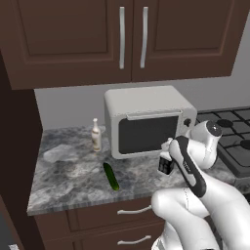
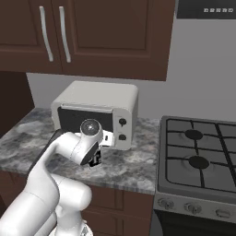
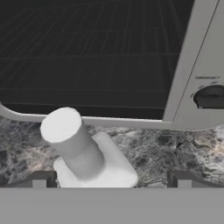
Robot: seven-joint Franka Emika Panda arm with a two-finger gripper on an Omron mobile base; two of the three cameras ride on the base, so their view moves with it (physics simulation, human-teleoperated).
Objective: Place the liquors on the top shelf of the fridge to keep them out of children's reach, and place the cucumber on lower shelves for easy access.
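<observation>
You are looking at the fingers (image 3: 111,178) hanging wide open and gripping nothing, straddling the squat bottle's white neck (image 3: 72,142) on the marble surface (image 1: 73,180), just in front of the white microwave (image 1: 146,119). The slim cream bottle (image 1: 96,135) is standing just left of the microwave, and the cucumber (image 1: 111,176) is lying in front of that microwave's left corner.

Kitchen (stove (image 2: 198,161), microwave (image 1: 146,119), cabinets (image 1: 122,34))

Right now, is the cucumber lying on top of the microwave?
No, the cucumber lies flat on the marble counter, in front of the microwave and to its left.
</observation>
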